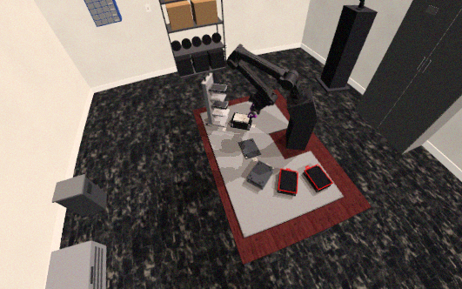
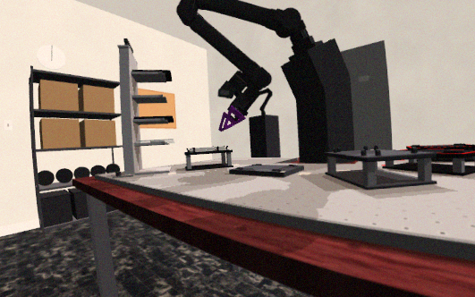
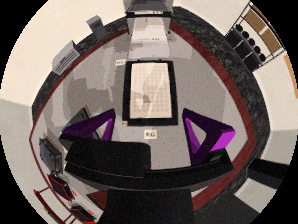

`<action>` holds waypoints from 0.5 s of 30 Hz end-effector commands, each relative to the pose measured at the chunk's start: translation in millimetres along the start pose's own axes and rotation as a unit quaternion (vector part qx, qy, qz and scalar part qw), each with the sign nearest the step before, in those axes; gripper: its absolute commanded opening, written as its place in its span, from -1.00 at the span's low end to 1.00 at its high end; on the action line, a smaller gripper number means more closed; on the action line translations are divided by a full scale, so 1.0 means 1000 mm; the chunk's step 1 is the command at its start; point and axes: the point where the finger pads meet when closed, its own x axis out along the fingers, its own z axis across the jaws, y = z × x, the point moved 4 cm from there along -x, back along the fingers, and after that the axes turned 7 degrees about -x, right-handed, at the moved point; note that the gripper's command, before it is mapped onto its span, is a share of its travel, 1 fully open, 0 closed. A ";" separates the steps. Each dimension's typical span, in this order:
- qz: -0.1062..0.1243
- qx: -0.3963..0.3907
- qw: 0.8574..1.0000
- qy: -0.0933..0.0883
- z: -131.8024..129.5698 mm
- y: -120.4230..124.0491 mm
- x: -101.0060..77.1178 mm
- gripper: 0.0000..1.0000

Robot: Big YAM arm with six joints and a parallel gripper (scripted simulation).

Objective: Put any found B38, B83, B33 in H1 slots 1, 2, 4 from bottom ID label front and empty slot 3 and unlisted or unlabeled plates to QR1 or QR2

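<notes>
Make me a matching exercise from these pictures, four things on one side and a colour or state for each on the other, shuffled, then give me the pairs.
Things:
1. gripper
2. plate on the nest beside the hotel
3. two nests farthest from the hotel
4. boxes on the shelf rack

Descriptions:
A. red-edged
B. brown
C. open, purple fingers, holding nothing
D. pale top, under the gripper

Pairs: 1-C, 2-D, 3-A, 4-B

No text can be read in any view. A small white deck label (image 3: 150, 135) sits on the table just near of the plate (image 3: 152, 91) in the wrist view, its print too blurred to read.
</notes>
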 end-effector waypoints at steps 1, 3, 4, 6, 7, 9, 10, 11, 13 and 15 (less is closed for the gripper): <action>0.012 0.003 1.000 0.005 -0.003 0.006 -0.010 1.00; 0.012 0.003 1.000 0.005 -0.003 0.006 -0.010 1.00; 0.012 0.003 1.000 0.005 -0.003 0.006 -0.010 1.00; 0.006 -0.014 1.000 -0.002 0.002 -0.019 -0.001 1.00; 0.013 -0.016 1.000 -0.002 -0.001 -0.025 0.007 1.00; 0.035 -0.018 0.999 -0.004 -0.003 -0.034 0.015 1.00; 0.048 -0.018 0.999 -0.006 -0.003 -0.037 0.018 1.00; 0.061 -0.018 0.998 -0.007 -0.003 -0.041 0.021 1.00; 0.087 -0.018 0.996 -0.010 -0.004 -0.047 0.026 1.00; 0.113 -0.018 0.993 -0.013 -0.005 -0.054 0.032 1.00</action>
